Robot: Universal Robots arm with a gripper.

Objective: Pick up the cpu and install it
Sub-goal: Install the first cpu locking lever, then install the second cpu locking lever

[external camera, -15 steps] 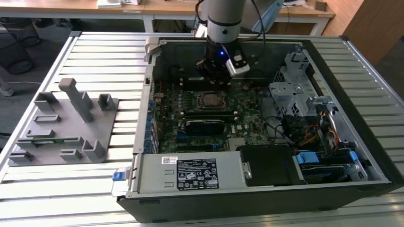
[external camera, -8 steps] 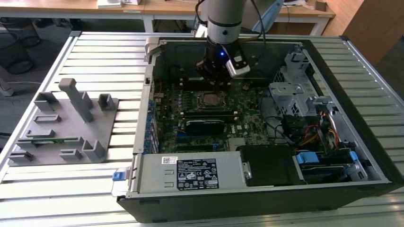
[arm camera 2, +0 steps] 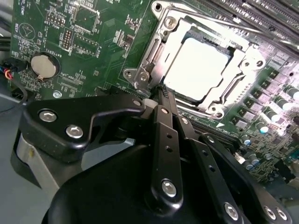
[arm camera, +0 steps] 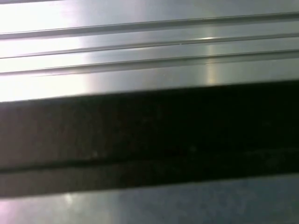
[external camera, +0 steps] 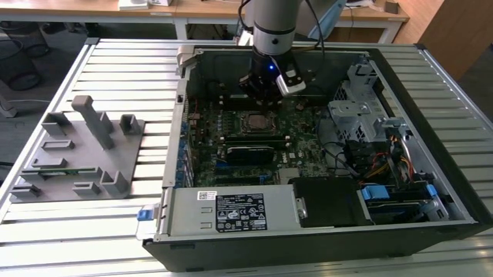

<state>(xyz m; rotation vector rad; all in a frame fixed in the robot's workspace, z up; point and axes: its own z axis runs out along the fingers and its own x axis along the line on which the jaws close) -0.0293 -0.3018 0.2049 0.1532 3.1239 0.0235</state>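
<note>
One arm reaches straight down, its gripper (arm camera 2: 161,91) pinched closed just beside the socketed cpu (arm camera 2: 198,67).

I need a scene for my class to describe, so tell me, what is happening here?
A single robot arm reaches into an open computer case lying on a slatted metal table. Its claw sits just beside the motherboard's socket, fingers drawn together with nothing between them. The cpu already lies inside the socket frame, its shiny top facing up. In the exterior view, a grey parts fixture stands on the table at the exterior view's left of the case.
</note>
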